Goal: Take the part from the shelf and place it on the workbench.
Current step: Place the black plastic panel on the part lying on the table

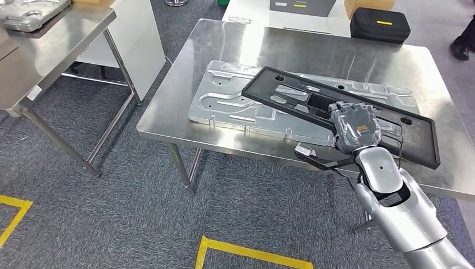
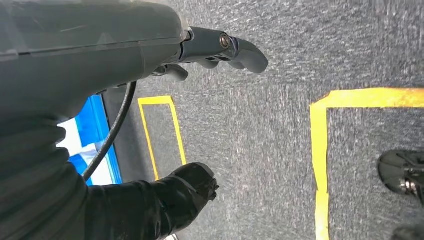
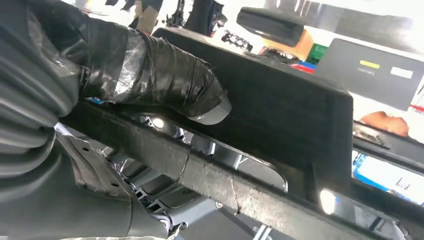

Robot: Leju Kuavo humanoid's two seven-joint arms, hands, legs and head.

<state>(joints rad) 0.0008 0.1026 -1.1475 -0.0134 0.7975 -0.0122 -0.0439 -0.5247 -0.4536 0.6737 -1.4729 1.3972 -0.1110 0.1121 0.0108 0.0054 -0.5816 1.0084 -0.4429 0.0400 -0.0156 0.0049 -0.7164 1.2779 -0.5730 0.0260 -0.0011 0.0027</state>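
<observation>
Black frame part (image 1: pixel 280 84): flat, openwork, probably stiff and light; held slantwise above silver stamped panel (image 1: pixel 224 106) on workbench (image 1: pixel 280 45). Gripped mid-rail by right hand (image 1: pixel 353 126) (thumb wrapped over the bar). Left hand (image 2: pixel 220 50) hanging over carpet, holding nothing, fingers curled loosely. Underside contact hidden.

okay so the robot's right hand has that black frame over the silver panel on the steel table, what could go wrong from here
1. The black frame is held skewed above the silver panel; its near corner reaches toward the workbench front edge, so it may tip or slide off on release.
2. The right hand grips one rail, thumb wrapped over it; pulling away could drag the frame.
3. The frame could scrape the panel.
</observation>
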